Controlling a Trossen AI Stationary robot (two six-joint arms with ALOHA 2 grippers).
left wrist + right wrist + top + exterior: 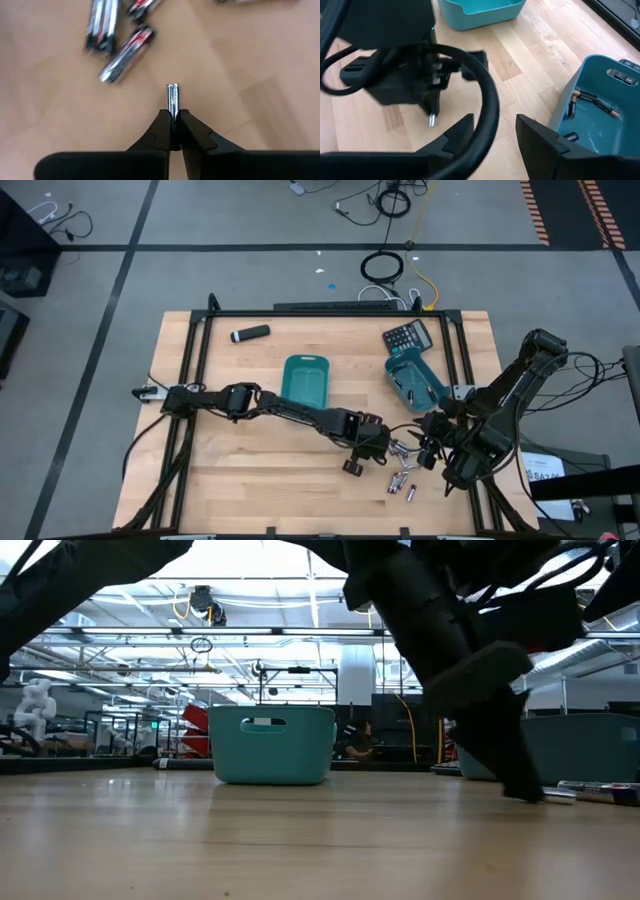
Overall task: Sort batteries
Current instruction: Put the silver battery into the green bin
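My left gripper (pixel 355 464) (pixel 173 131) stands over the table's near middle and is shut on a small silvery battery (pixel 173 99) (pixel 432 120). Several more batteries (pixel 402 478) (pixel 124 54) lie on their sides on the wood just to its right. My right gripper (pixel 430 442) (pixel 495 134) is open and empty, close to the right of the left gripper. A teal bin (pixel 306 380) stands at mid-table. A second teal bin (pixel 415 380) (pixel 600 107) to the right holds a few batteries (pixel 592 102). My left gripper pinches one end of the battery (pixel 173 111) between its two fingertips. The battery lies across the fingers and sticks out past them. The fingers point down from above, and the battery is held nearly level at their tips. I cannot tell whether it touches the wood.
A dark calculator (pixel 407 336) lies at the far right, behind the right bin. A black cylinder with a white tip (pixel 250 333) lies at the far left. A black frame rail (pixel 330 312) runs along the table's far edge. Bare wood lies at the near left (pixel 250 480).
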